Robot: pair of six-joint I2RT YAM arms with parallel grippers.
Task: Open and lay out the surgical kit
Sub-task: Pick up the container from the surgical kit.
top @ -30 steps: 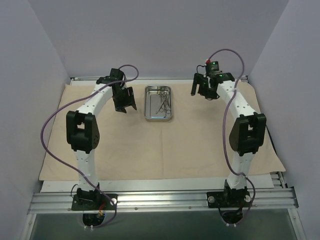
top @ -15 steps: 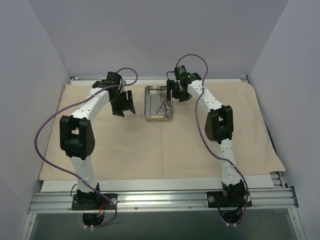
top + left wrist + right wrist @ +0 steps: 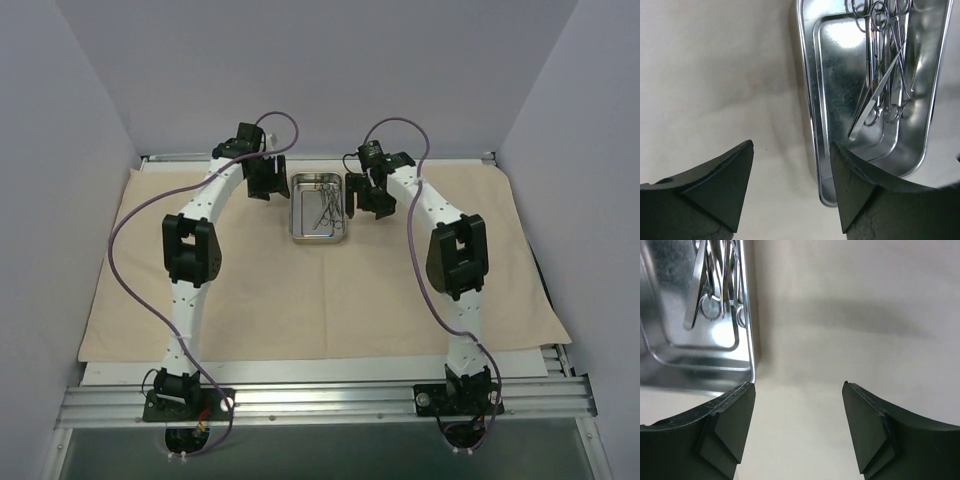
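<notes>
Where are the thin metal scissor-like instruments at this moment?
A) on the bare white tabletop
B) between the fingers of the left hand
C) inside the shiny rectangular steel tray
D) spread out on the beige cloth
C: the thin metal scissor-like instruments lie piled inside the shiny rectangular steel tray, and the left hand stands open and empty near it.

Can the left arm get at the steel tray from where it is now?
Probably yes. The left gripper hangs open at the left rim of the steel tray, over flat beige cloth, nothing between them. The right gripper is at the opposite rim.
</notes>
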